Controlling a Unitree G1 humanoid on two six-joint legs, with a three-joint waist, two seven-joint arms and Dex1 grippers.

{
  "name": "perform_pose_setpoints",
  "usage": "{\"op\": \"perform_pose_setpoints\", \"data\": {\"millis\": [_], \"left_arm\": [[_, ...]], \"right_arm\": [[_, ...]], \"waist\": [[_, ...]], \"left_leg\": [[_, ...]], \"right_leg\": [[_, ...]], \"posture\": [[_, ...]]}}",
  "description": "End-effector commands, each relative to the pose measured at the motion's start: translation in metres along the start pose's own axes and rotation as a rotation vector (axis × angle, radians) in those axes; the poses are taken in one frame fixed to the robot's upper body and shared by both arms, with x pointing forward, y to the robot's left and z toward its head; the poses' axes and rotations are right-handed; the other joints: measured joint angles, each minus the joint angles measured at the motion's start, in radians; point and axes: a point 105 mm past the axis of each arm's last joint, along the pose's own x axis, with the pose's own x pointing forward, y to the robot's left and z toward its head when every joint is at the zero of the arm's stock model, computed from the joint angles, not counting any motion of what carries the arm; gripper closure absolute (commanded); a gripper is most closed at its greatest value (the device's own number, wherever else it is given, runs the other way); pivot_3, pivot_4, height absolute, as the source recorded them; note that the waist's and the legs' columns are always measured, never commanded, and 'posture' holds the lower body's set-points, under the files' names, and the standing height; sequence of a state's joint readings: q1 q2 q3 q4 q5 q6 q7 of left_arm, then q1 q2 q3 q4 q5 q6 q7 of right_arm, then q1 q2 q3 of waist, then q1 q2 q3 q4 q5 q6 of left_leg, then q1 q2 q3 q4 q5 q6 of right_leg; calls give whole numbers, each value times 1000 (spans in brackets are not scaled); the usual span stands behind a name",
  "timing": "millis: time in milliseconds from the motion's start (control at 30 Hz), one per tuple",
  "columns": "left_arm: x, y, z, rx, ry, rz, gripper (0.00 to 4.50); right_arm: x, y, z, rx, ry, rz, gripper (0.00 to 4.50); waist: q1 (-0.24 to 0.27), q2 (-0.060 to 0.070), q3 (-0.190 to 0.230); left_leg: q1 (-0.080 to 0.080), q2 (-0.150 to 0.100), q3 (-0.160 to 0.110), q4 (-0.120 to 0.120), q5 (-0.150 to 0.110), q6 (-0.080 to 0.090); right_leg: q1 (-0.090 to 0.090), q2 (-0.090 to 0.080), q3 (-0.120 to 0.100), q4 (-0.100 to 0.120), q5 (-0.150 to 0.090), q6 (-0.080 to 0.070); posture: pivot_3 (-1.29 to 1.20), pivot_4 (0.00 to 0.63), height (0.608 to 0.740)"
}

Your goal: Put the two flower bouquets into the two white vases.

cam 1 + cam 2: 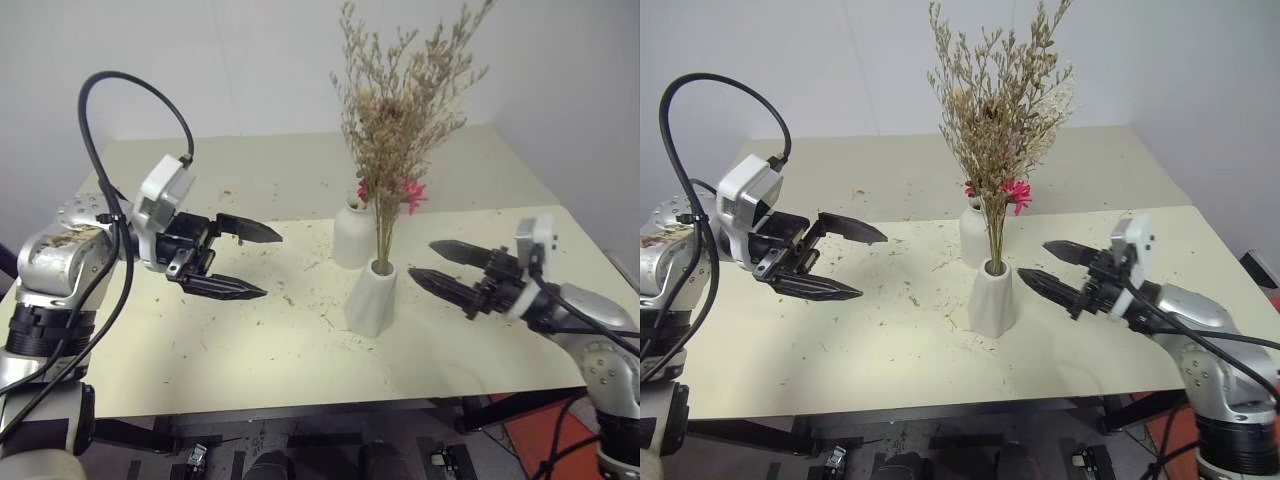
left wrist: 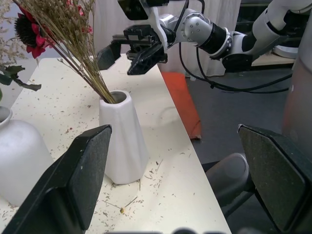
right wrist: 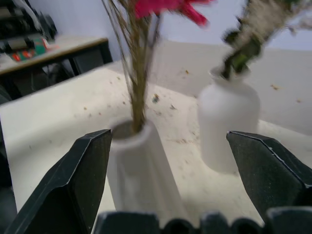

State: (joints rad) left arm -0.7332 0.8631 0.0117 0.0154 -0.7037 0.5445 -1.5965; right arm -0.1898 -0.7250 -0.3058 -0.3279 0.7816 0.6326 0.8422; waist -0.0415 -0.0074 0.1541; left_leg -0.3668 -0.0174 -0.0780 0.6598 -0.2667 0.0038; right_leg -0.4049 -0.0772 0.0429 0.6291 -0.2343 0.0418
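No legible text, labels, brand marks, numbers or signs observed on any surface in any of the four views. Nothing to record under this heading.

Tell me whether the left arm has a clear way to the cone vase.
Probably yes. The left gripper hangs open beside the cone vase, with bare table between them; the round vase stands farther back, out of the path.
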Motion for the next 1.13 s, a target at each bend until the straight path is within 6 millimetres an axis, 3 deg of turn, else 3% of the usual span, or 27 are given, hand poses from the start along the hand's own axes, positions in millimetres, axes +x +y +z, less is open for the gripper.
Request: {"op": "perform_pose_setpoints", "data": {"millis": [33,200,433,600,1133], "left_arm": [[-11,0,-3,-13,10,69,0],[-30,-1,-24,-50,29,202,0],[-44,-13,-44,-126,36,318,0],[-46,-21,-47,-150,20,366,0],[-39,-16,-47,-156,3,367,0]], "right_arm": [[-26,-8,5,-62,14,-36,34],[-58,-19,4,-119,82,-104,34],[-80,-28,12,-197,148,-157,34],[-84,-29,14,-214,167,-164,34],[-86,-28,17,-215,180,-190,34]], "waist": [[1,0,0],[-4,0,0],[3,-1,0],[5,-1,0],[8,-1,0]], "left_leg": [[0,0,0,0,0,0],[1,0,1,0,-1,1],[6,1,2,0,-1,1],[6,1,2,0,-1,1],[6,1,2,0,-1,1]], "right_leg": [[0,0,0,0,0,0],[0,0,1,-1,0,0],[3,0,2,-1,-1,0],[3,0,2,-1,-1,0],[4,0,2,-1,-1,0]], "posture": [[0,150,740],[0,150,740],[0,150,740],[0,150,740],[0,150,740]]}}
